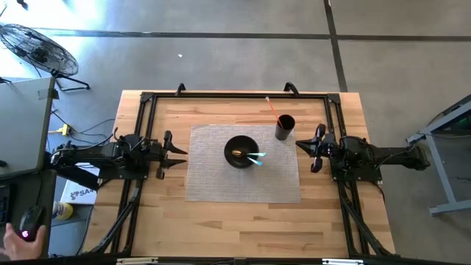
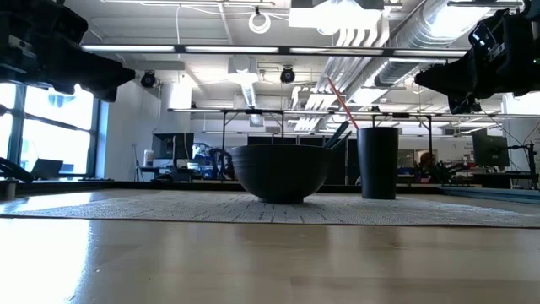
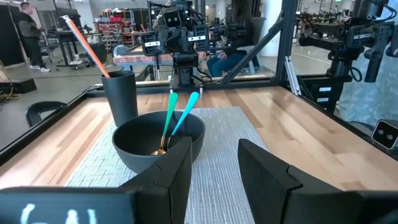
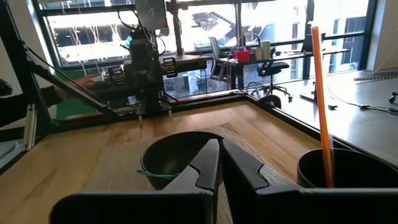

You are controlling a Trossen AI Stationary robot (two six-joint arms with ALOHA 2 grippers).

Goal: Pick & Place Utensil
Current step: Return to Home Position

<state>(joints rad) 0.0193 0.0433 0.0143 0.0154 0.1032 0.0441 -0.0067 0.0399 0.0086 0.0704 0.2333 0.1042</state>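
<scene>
A black bowl stands on a grey placemat at the table's middle. Two teal-handled utensils lie in it, heads at the bottom and handles leaning over the rim toward the right. A black cup stands at the mat's far right corner. An orange-handled utensil stands in the cup and leans out over its rim. My left gripper hovers open at the mat's left edge, pointing at the bowl. My right gripper hovers shut at the mat's right edge, beside the cup.
Black frame rails run along the table's far, left and right sides. Bare wood lies on the near side of the mat. A fan stands on the floor at far left, and a person's hand rests on a mouse.
</scene>
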